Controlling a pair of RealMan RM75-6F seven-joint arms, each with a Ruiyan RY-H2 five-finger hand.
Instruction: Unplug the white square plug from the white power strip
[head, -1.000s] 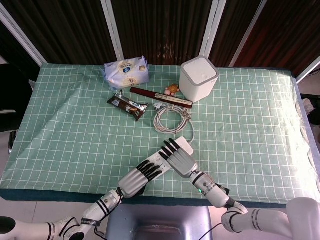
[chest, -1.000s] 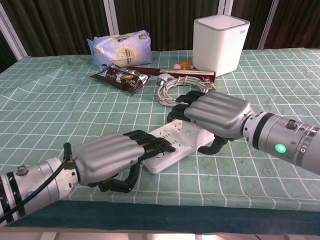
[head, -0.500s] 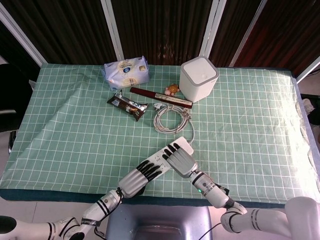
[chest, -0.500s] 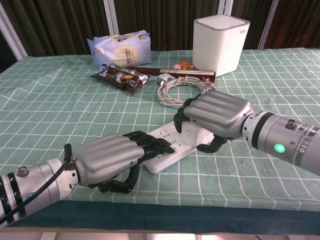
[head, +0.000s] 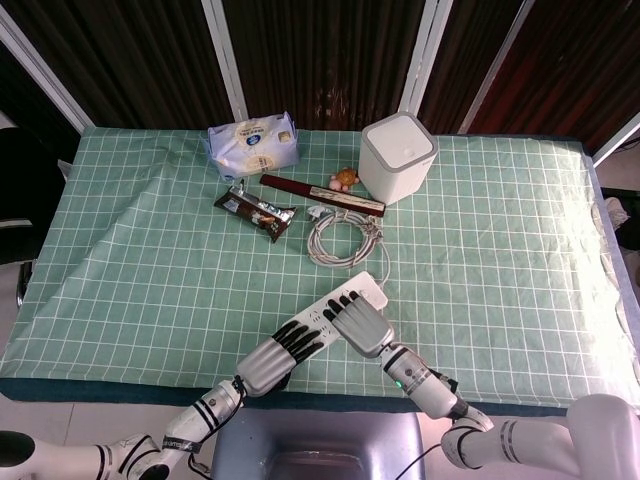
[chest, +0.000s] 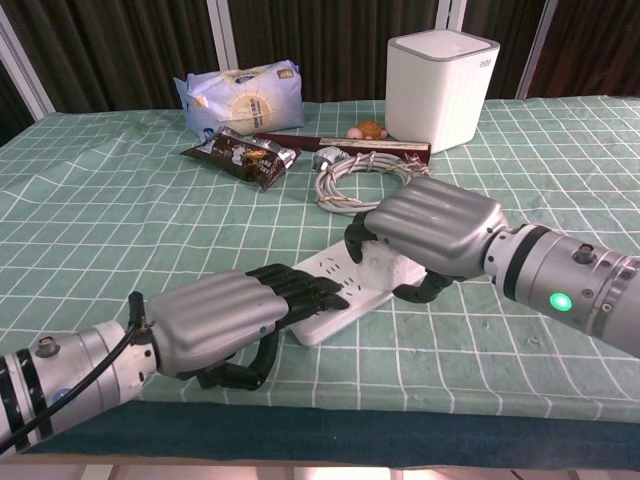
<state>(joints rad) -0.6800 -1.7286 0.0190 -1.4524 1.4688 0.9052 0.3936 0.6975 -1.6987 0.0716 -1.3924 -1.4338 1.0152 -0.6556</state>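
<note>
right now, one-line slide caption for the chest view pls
Left hand presses the near end of the white power strip while the right hand closes over its far end.

Bright, even light, soft shadows (dark backdrop behind); both views sharp.

green checked tablecloth (head: 150, 260), dark slatted wall (head: 320, 50) behind.

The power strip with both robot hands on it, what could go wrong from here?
The left robot hand only presses the white power strip near its end, so the strip may lift or slide when the right robot hand pulls. The plug is hidden under the right robot hand, so the grip could slip unseen. The coiled cable might snag.
</note>
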